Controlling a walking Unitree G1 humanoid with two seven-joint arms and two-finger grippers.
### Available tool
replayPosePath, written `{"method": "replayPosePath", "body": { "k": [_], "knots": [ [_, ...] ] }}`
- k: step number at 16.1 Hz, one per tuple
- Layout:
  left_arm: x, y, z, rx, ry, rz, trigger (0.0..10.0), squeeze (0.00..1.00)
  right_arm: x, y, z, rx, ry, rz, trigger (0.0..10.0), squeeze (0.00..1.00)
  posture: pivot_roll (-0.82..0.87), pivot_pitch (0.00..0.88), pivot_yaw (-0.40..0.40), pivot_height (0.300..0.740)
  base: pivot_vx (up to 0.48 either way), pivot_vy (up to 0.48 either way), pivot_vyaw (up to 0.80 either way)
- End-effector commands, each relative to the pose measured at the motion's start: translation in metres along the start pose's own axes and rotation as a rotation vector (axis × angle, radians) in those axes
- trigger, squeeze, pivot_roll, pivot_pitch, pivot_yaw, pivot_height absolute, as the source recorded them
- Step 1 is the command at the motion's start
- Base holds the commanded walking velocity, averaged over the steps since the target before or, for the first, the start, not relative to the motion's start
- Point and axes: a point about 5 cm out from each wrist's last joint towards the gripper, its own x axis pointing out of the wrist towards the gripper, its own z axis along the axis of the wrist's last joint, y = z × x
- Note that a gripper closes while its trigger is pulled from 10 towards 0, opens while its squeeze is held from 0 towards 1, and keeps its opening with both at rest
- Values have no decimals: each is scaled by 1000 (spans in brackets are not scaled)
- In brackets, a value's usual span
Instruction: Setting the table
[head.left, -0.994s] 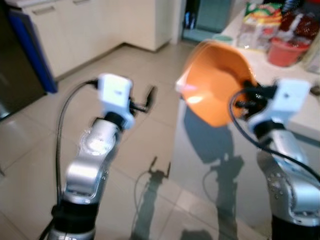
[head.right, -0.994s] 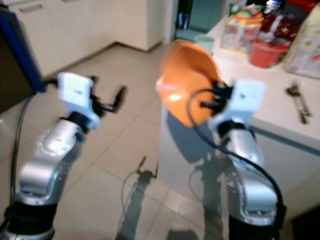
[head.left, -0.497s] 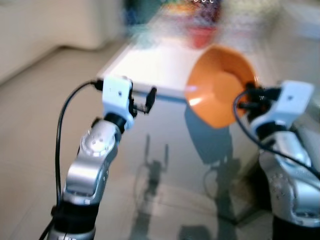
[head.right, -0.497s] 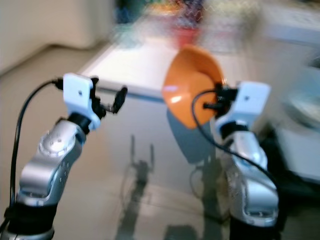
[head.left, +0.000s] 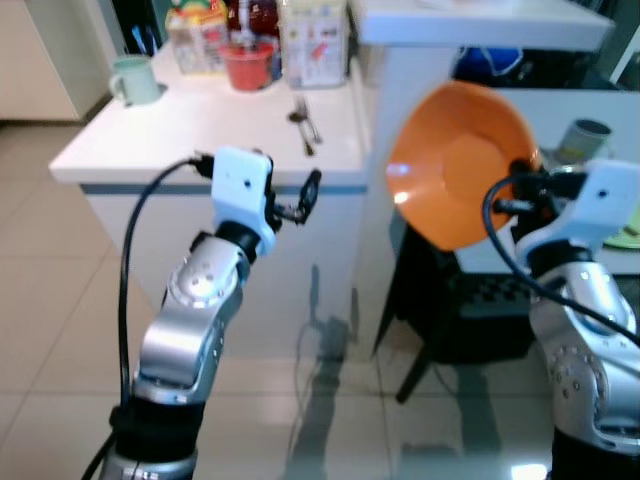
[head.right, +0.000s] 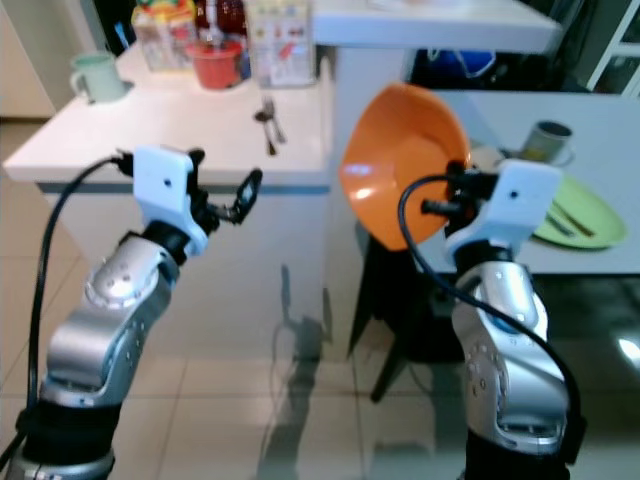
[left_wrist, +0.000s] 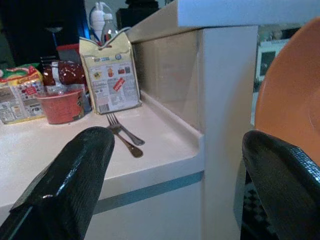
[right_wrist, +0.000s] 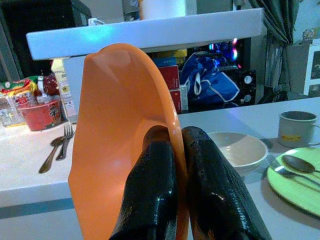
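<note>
Right end effector (right_wrist: 172, 165) pinches orange bowl (right_wrist: 115, 150) rim (held on its side)

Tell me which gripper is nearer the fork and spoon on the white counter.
Left. The left gripper hangs open just in front of the counter edge below the fork and spoon; the right gripper, pinching the orange bowl, is farther off to the right.

Left arm: raised, bent at the elbow
Left gripper (head.left: 308, 192): fingers apart, holding nothing
Right gripper (head.right: 458, 190): fingers pinched on bowl (head.left: 460, 165) rim
</note>
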Motion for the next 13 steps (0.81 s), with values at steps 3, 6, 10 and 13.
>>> {"method": "replayPosePath", "body": {
  "k": [3, 6, 10, 13],
  "knots": [
    [1, 8, -1, 18, 9, 52, 10000, 0, 2, 9, 11, 10, -58, 31, 10000, 0, -69, 0, -3, 740, 0, -405, 0],
    [2, 9, -1, 21, 8, 59, 10000, 0, 3, 6, 12, -9, -66, 16, 10000, 0, -68, 0, -5, 740, 0, -406, 0],
    [3, 11, -1, 26, 6, 70, 10000, 0, 9, -1, 8, -61, -17, -44, 10000, 0, -67, 0, -2, 740, 0, -406, 0],
    [5, 10, 0, 33, 5, 63, 10000, 0, 16, -9, 5, -93, -14, -99, 10000, 0, -51, 0, -20, 740, 0, -405, 0]
  ]
}}
